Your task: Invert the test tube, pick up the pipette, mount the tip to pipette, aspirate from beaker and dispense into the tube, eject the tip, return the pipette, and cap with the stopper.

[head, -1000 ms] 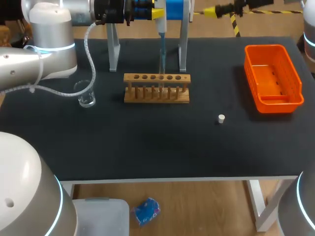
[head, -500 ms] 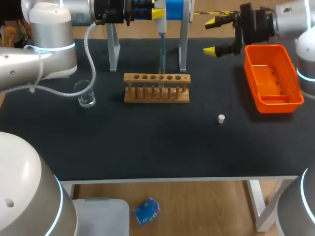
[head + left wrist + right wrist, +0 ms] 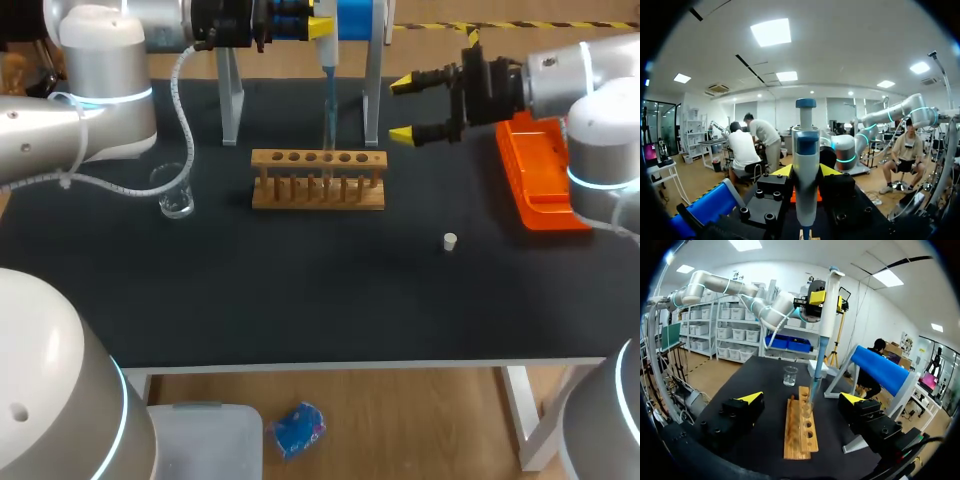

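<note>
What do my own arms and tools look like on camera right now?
The left arm and right arm are rounded silver-grey links, each with a glowing cyan ring at a joint. A white ribbed hose loops off the left one. The left tool and right tool are blocky black bodies with bolt heads and two yellow wedge tips.

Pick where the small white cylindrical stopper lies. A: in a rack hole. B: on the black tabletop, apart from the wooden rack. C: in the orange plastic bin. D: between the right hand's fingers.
B: the small white cylindrical stopper lies alone on the black tabletop, apart from the wooden rack.
</note>
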